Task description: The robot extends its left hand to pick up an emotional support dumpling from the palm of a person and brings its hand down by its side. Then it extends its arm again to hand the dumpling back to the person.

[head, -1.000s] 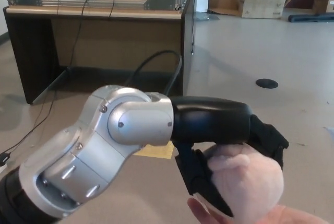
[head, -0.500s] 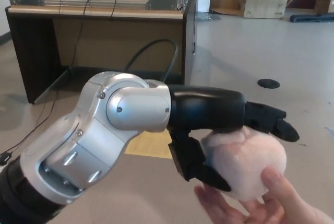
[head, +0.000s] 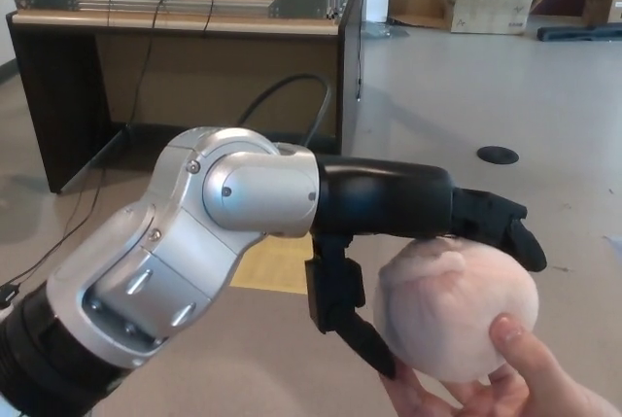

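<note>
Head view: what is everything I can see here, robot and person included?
Dumpling: one, pale pink, on the person's hand, lower right.
Desk: one, brown, top left.
Cable: one, black, looping beside the desk.
Box: one, cardboard, top right.
Floor disc: one, black, right.
Person's hand: one, under the dumpling, thumb on it.
Left hand: one, black, fingers spread around the dumpling, open.
Right hand: not in view.

Pale pink dumpling point(head: 455, 315) — soft white at its top; black robot hand point(head: 428, 261) on a silver arm point(head: 185, 261); brown wooden bench point(head: 185, 57); beige floor point(head: 486, 106).
</note>
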Robot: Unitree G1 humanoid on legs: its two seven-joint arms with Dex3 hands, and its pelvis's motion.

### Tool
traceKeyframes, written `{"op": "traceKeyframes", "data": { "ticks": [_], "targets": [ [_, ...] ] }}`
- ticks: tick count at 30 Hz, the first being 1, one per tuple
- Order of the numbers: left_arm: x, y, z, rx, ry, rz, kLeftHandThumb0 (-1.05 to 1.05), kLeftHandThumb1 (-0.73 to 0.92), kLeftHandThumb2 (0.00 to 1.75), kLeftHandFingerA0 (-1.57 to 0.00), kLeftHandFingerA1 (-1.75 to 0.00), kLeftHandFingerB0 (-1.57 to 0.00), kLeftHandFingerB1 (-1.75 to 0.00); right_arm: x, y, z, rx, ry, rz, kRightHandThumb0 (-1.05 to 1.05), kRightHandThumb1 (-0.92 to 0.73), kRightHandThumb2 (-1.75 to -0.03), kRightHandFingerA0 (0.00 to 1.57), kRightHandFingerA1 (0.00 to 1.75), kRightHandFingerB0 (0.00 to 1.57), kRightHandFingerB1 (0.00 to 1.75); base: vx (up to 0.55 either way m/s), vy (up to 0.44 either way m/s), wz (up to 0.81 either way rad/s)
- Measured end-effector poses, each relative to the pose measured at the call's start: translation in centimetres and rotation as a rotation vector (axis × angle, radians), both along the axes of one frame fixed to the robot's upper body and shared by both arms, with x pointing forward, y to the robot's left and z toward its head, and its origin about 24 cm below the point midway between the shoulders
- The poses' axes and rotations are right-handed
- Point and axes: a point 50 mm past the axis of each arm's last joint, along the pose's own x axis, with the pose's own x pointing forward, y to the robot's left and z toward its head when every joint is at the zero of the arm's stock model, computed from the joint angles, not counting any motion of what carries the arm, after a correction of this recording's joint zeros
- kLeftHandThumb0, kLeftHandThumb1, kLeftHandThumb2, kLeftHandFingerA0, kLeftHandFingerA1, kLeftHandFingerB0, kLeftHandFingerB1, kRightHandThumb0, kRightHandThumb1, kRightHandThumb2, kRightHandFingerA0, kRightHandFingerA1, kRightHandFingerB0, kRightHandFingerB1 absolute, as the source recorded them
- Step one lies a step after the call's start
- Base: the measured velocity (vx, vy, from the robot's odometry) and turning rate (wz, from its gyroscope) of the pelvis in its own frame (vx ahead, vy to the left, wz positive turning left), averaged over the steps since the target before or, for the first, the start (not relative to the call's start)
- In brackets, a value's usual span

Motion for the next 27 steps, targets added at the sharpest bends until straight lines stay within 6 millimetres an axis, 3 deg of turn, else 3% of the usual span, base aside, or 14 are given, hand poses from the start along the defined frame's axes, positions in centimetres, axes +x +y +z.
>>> {"op": "traceKeyframes", "data": {
  "ticks": [5,6,8,9,11,13,16,19,20,21,22,25,26,27],
  "targets": [
    [0.0,0.0,0.0,0.008,0.000,0.001,-0.33,0.16,0.79,0.00,-0.48,-0.02,-0.51,0.0,0.0,-0.1,-0.002,0.010,-0.005,-0.39,-0.63,-0.59,0.78,0.50,0.67,0.45,0.00,0.000,0.00],
    [0.0,0.0,0.0,0.008,0.001,0.001,-0.88,0.41,0.62,-0.04,-0.31,0.00,-0.20,0.0,-0.1,-0.1,-0.002,0.010,-0.006,-0.39,-0.62,-0.59,0.87,0.51,0.70,0.45,0.00,0.000,0.00],
    [0.0,0.0,0.0,0.010,0.000,0.001,-0.88,0.41,0.62,-0.04,-0.31,0.00,-0.20,0.0,-0.1,-0.1,-0.003,0.012,-0.007,-0.39,-0.62,-0.59,0.87,0.51,0.70,0.45,0.00,0.000,0.00],
    [0.0,0.1,0.0,0.016,0.001,0.002,-0.71,0.41,0.87,-0.02,-0.21,0.00,-0.09,0.0,-0.1,-0.1,-0.002,0.011,-0.007,-0.40,-0.63,-0.60,0.84,0.50,0.70,0.44,0.00,0.000,0.00],
    [-0.1,0.1,0.1,0.028,-0.001,0.003,-0.79,0.47,0.91,0.00,-0.13,0.00,0.00,0.1,0.0,0.0,-0.001,0.010,-0.007,-0.39,-0.64,-0.60,0.84,0.51,0.69,0.44,0.00,0.000,0.00],
    [-0.1,0.4,0.6,0.040,-0.011,0.013,-0.79,0.47,0.91,0.00,-0.13,0.00,0.00,0.2,0.0,0.1,-0.003,0.004,-0.002,-0.39,-0.64,-0.60,0.84,0.51,0.69,0.44,0.00,0.000,0.00],
    [-0.1,0.9,1.7,0.035,-0.036,0.027,-0.72,0.41,0.84,0.00,0.00,0.00,-0.01,0.3,0.2,0.4,-0.006,-0.009,0.008,-0.39,-0.63,-0.60,0.82,0.51,0.72,0.46,0.00,0.000,0.00],
    [-0.2,2.1,5.0,-0.051,-0.077,0.049,-0.69,0.40,0.80,0.00,0.00,0.00,0.00,0.6,0.2,0.8,0.009,-0.019,0.007,-0.40,-0.62,-0.59,0.86,0.52,0.75,0.47,0.00,0.000,0.00],
    [-0.4,2.7,6.6,-0.092,-0.097,0.053,-0.83,0.44,0.57,0.00,0.00,0.00,0.00,0.7,0.2,0.9,0.011,-0.024,0.009,-0.40,-0.61,-0.59,0.88,0.52,0.75,0.47,0.00,0.000,0.00],
    [-0.5,2.7,6.8,-0.098,-0.099,0.054,-0.83,0.44,0.57,0.00,0.00,0.00,0.00,0.7,0.3,0.9,0.011,-0.025,0.009,-0.40,-0.61,-0.59,0.88,0.52,0.75,0.47,0.00,0.000,0.00],
    [-0.8,3.5,8.4,-0.138,-0.116,0.062,-0.68,0.39,0.80,0.00,-0.03,0.00,-0.05,0.7,0.3,1.0,0.010,-0.028,0.012,-0.41,-0.61,-0.59,0.88,0.52,0.75,0.47,0.00,0.000,0.00],
    [-2.0,5.3,11.9,-0.226,-0.165,0.073,-0.68,0.39,0.80,0.00,-0.03,0.00,-0.05,0.6,0.2,0.8,0.009,-0.028,0.012,-0.41,-0.61,-0.59,0.88,0.52,0.75,0.47,0.00,0.000,0.00],
    [-2.0,5.3,11.9,-0.226,-0.165,0.073,-0.68,0.42,0.53,-0.17,-0.38,0.00,-0.01,0.6,0.2,0.8,0.009,-0.028,0.012,-0.40,-0.60,-0.59,0.89,0.52,0.76,0.46,0.00,0.000,0.00],
    [-2.4,5.8,12.7,-0.242,-0.175,0.074,-0.68,0.42,0.53,-0.17,-0.38,0.00,-0.01,0.6,0.2,0.8,0.008,-0.027,0.012,-0.40,-0.60,-0.59,0.89,0.52,0.76,0.46,0.00,0.000,0.00]
  ]
}}
